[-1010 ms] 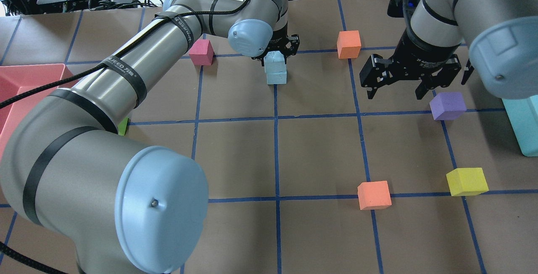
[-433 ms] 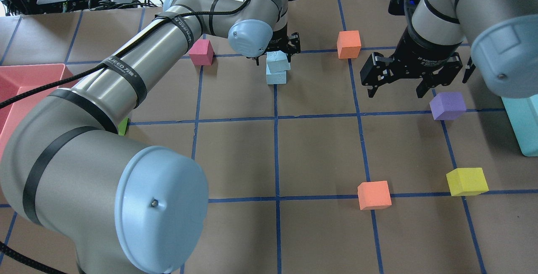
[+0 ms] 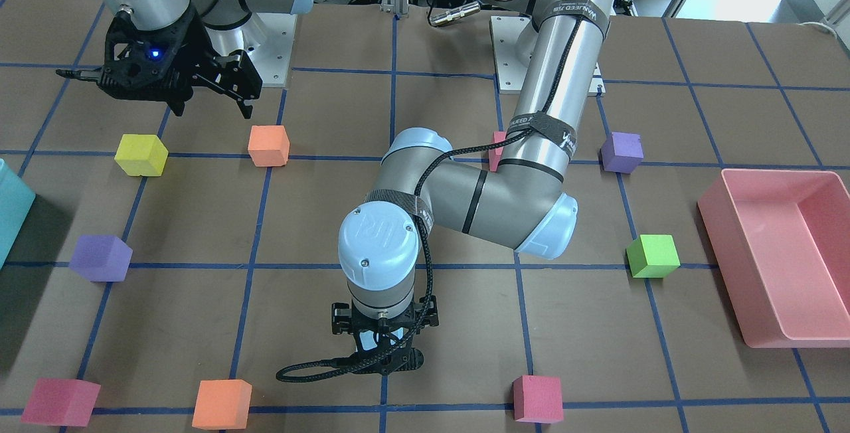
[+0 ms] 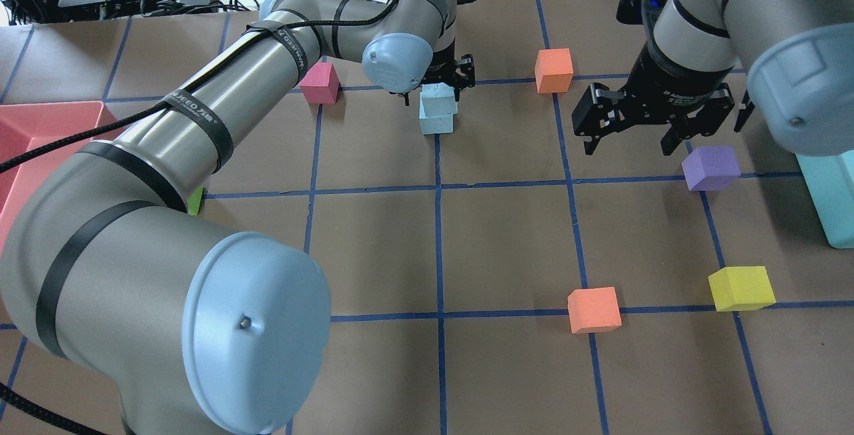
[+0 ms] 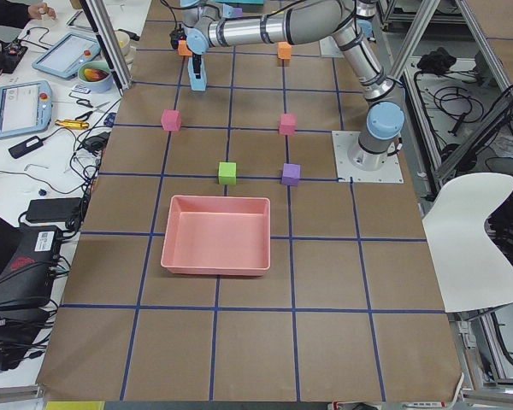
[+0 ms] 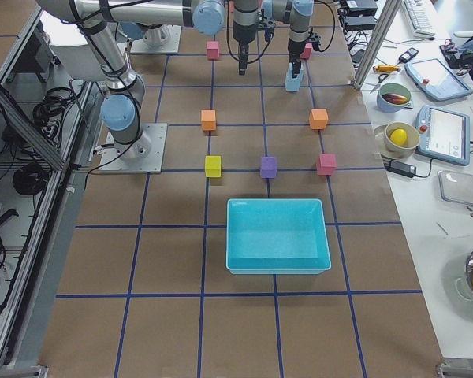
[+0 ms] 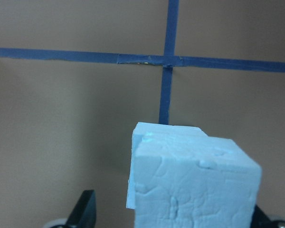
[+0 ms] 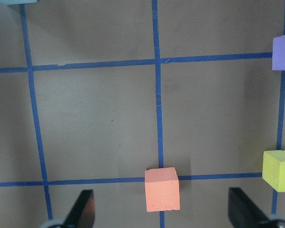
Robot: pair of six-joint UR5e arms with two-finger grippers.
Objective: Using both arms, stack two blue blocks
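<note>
We found the two blue blocks stacked in the upper middle of the overhead view, standing on the worktop (image 4: 373,248). The upper block (image 4: 438,98) sat on the lower block (image 4: 436,123), turned a little and offset, so that an edge of the lower one showed past it. The left gripper (image 4: 438,85) hung right over the stack with its jaws parted on either side of the upper block. In the left wrist view we saw a gap between the foam and the finger (image 7: 85,209) at lower left. The right gripper (image 4: 628,148) hovered at the upper right, spread wide and empty, near a purple cube (image 4: 710,168).
</note>
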